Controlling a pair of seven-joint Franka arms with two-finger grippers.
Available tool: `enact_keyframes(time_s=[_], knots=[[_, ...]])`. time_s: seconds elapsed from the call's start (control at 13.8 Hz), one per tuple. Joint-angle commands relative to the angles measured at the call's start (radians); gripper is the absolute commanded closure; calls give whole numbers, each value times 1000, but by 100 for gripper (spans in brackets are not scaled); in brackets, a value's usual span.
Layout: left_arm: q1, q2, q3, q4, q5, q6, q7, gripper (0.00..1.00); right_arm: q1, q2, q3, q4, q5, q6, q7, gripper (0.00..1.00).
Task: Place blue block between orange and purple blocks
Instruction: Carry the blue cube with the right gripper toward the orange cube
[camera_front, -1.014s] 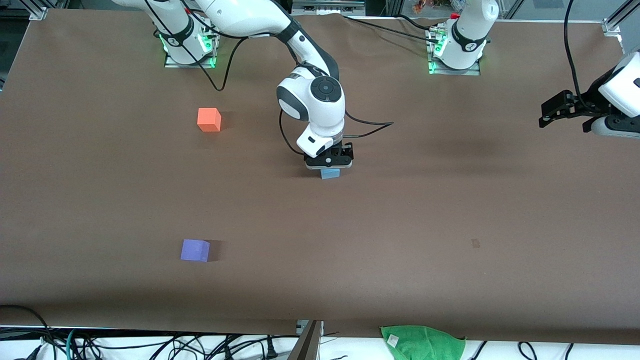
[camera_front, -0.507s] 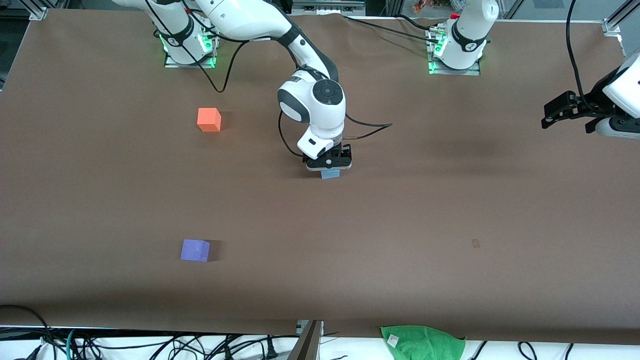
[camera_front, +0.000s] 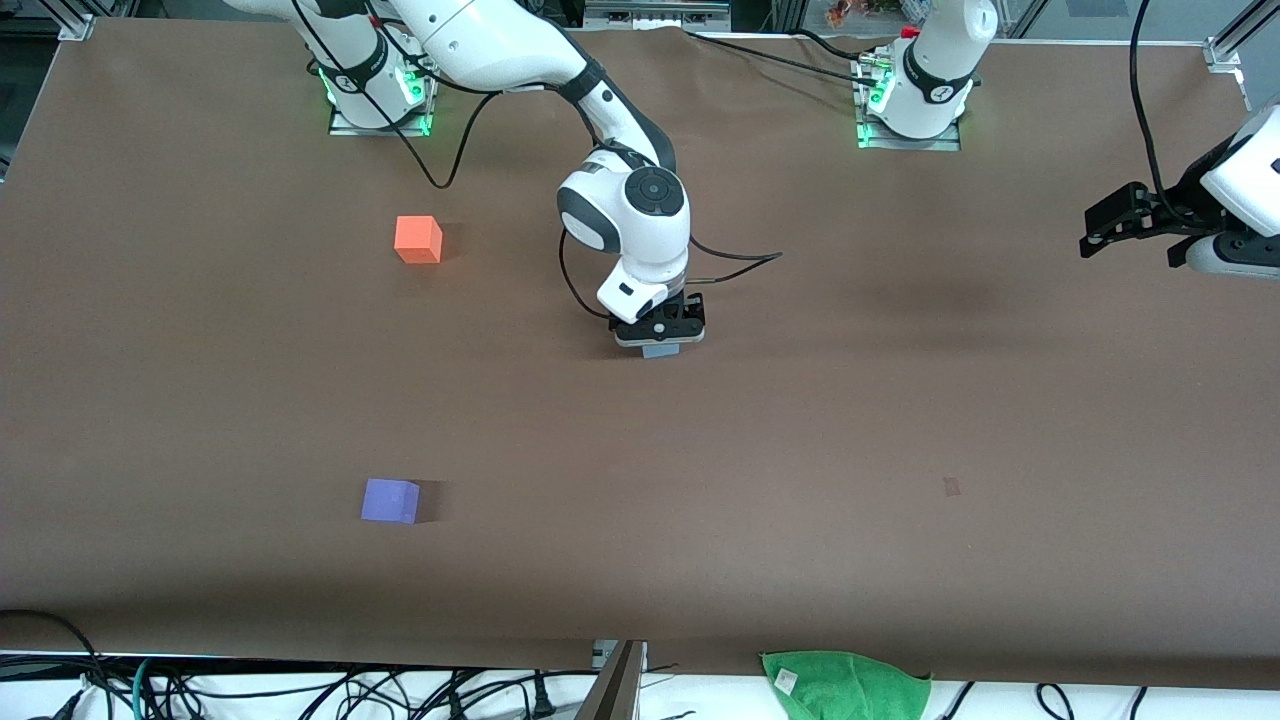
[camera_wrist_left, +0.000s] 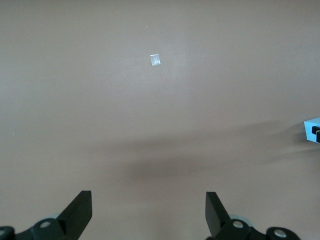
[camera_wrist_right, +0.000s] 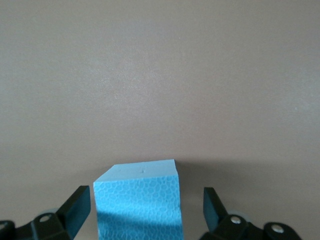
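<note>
The right gripper (camera_front: 660, 338) is low over the middle of the bench (camera_front: 900, 400), straddling the blue block (camera_front: 661, 350), which sits on the brown surface with only a sliver of it showing under the gripper in the front view. In the right wrist view the blue block (camera_wrist_right: 139, 200) stands between the two dark fingers (camera_wrist_right: 75, 210), and a clear gap shows on each side of it, so the jaws are spread and not yet touching it; whether the fingertips reach the surface is hard to tell from here.

The orange block (camera_front: 418, 240) lies toward the right arm's end of the bench, farther from the front camera than the blue block. The purple block (camera_front: 390, 501) lies at the same end, much nearer to the front camera, well apart from the orange one.

The left gripper (camera_front: 1122, 217) waits in the air over the left arm's end of the bench, its jaws released, the fingers (camera_wrist_left: 79, 212) wide apart over bare surface.

A green cloth (camera_front: 848, 683) hangs at the bench's near edge.
</note>
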Motion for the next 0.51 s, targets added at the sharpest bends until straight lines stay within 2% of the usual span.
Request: enact_keyframes(time_s=[0.0, 0.07, 0.14, 0.22, 0.43], knots=[[-4, 13, -2, 35, 7, -32, 3, 0, 8, 16, -7, 23, -14, 6, -2, 0], [-4, 13, -2, 35, 6, -36, 3, 0, 7, 17, -7, 23, -14, 6, -3, 16], [-4, 12, -2, 35, 6, -36, 3, 0, 7, 17, -7, 26, -11, 6, -6, 49], [-6, 13, -4, 36, 7, -36, 3, 0, 7, 17, -7, 32, -10, 4, -3, 64], [-6, 12, -19, 38, 10, -35, 3, 0, -1, 5, -9, 37, -4, 1, -2, 70]])
